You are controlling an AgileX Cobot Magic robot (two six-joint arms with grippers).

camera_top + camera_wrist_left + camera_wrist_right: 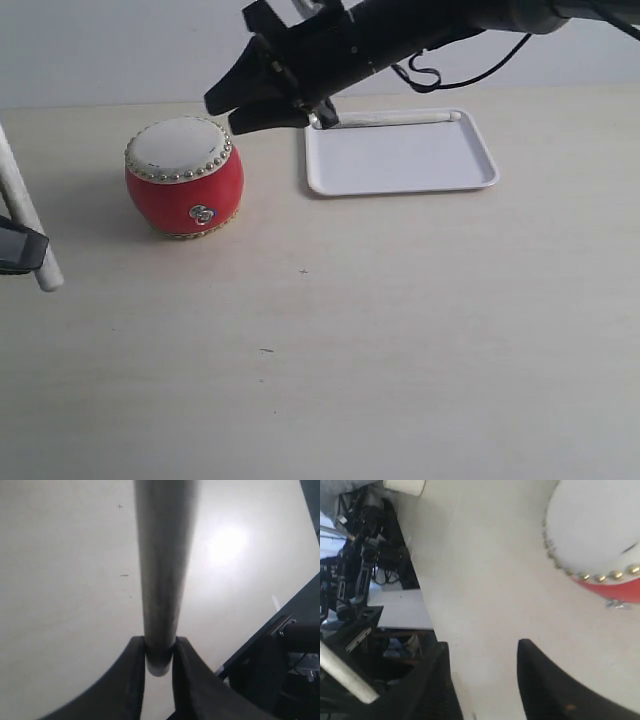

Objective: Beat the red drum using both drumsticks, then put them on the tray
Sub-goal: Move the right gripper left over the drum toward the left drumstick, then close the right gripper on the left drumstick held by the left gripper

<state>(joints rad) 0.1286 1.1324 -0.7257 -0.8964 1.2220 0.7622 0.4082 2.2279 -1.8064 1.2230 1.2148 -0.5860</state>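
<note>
The red drum (185, 180) stands upright on the table, left of the tray (400, 165); its cream skin also shows in the right wrist view (600, 525). One drumstick (395, 118) lies along the tray's far rim. My right gripper (225, 112) hangs open and empty in the air near the drum's right side, with bare table between its fingers (480, 680). At the far left edge my left gripper (20, 248) is shut on the other drumstick (22, 210), which stands steeply. The left wrist view shows that stick (162, 555) clamped between the jaws (160, 650).
The right arm (400, 35) stretches from the upper right over the tray's far left corner. A wide stretch of pale table (350, 350) lies in front of drum and tray. Dark equipment (360, 555) stands beyond the table edge.
</note>
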